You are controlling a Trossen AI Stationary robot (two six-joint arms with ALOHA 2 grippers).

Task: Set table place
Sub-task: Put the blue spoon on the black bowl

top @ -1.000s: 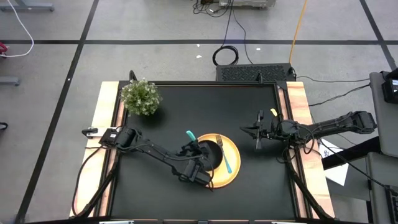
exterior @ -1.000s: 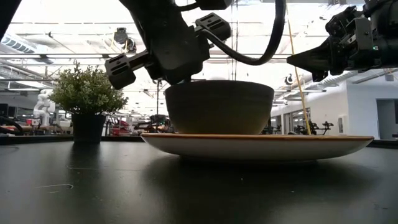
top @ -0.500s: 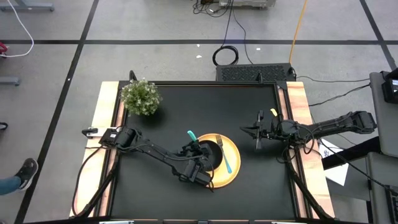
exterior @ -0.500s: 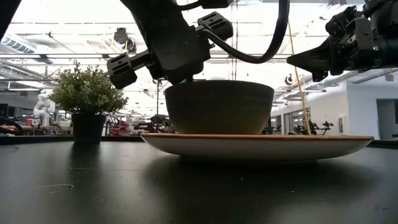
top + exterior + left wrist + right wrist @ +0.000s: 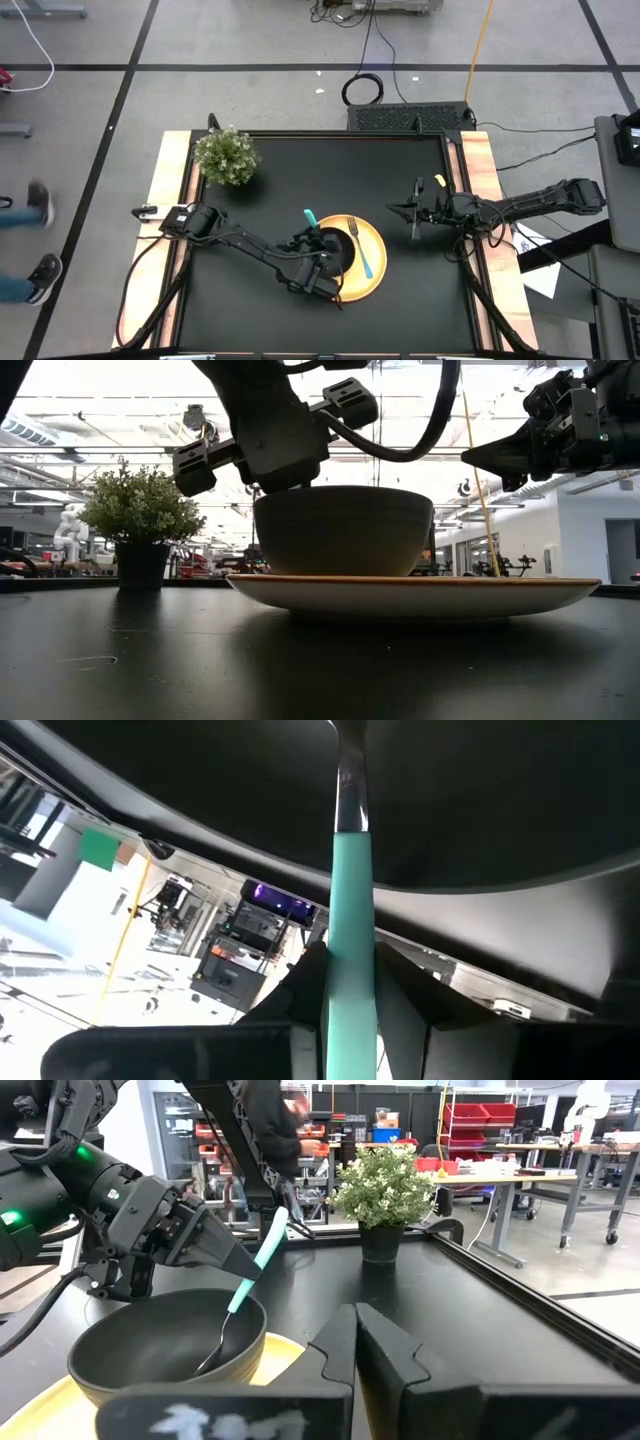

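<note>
A round yellow plate (image 5: 368, 288) lies right of the table's middle with a black bowl (image 5: 343, 254) on its left half and a teal-handled fork (image 5: 366, 262) beside the bowl. My left gripper (image 5: 316, 238) hovers at the bowl's left rim, shut on a teal-handled spoon (image 5: 255, 1260). The spoon's metal end (image 5: 207, 1363) reaches down inside the bowl (image 5: 150, 1340). My right gripper (image 5: 412, 214) hangs shut above the table near the right edge, holding nothing. My left gripper pinches the spoon's teal handle (image 5: 348, 935) between its two fingers, near the middle of the handle. The fingers (image 5: 225, 1252) come slanting down from the table's left and lie across the handle. The spoon stands tilted, handle end up, metal end inside the bowl.
A bushy green potted plant (image 5: 226, 156) stands at the far left corner. Light wooden strips (image 5: 170, 200) run along both short sides. Bare black tabletop (image 5: 300, 170) stretches behind the plate and to its right.
My left gripper has rolled a little in place, still shut on the spoon, whose handle end has tipped slightly. The black bowl has slid a little toward the table's left on the plate. The plate and fork have stayed put.
</note>
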